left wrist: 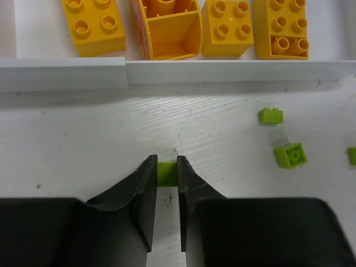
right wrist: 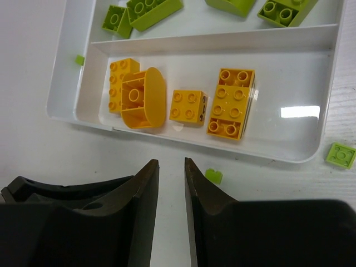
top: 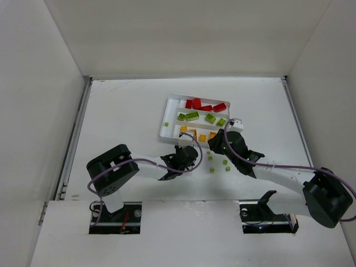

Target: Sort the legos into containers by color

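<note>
Top view: you look down from above and behind the left arm (top: 111, 172) and right arm (top: 278, 175). It is distant, with the whole table (top: 122, 111) in frame.
Left wrist view: you look down past the left gripper (left wrist: 167, 164), close to the table. The lime brick (left wrist: 166, 173) between its fingertips sits mid-frame, and the tray (left wrist: 222, 71) near wall lies ahead.
Right wrist view: you look steeply down past the right gripper (right wrist: 171, 164), from higher up.
Shared: all three views show the yellow bricks (top: 197, 135) (left wrist: 228, 28) (right wrist: 188, 105) in the tray's nearest slot.
</note>
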Controlling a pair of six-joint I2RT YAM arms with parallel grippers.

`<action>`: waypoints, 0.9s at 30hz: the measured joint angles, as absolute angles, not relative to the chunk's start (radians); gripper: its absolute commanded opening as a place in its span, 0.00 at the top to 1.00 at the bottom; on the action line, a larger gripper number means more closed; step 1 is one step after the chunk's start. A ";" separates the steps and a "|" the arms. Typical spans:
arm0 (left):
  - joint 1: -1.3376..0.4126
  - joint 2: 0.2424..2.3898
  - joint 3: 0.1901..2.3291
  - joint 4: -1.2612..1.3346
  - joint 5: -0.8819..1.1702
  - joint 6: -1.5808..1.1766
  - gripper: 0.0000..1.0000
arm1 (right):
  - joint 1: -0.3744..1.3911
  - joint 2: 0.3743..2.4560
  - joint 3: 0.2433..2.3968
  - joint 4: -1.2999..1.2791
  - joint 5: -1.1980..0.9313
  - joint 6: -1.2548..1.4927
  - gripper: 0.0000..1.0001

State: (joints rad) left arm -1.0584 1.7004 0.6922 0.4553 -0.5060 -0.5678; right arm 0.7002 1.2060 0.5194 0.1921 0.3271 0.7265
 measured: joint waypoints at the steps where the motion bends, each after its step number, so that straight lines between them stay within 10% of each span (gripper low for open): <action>1: -1.059 1.700 0.693 0.454 -0.507 -0.567 0.89 | 0.700 1.206 0.517 0.196 0.325 0.727 0.69; 14: -0.923 1.433 0.707 0.415 -0.548 -0.501 0.87 | 0.649 1.193 0.485 0.216 0.314 0.730 0.68; 27: -0.635 1.762 0.949 0.436 -0.407 -0.423 0.81 | 0.690 1.180 0.480 0.210 0.335 0.734 0.55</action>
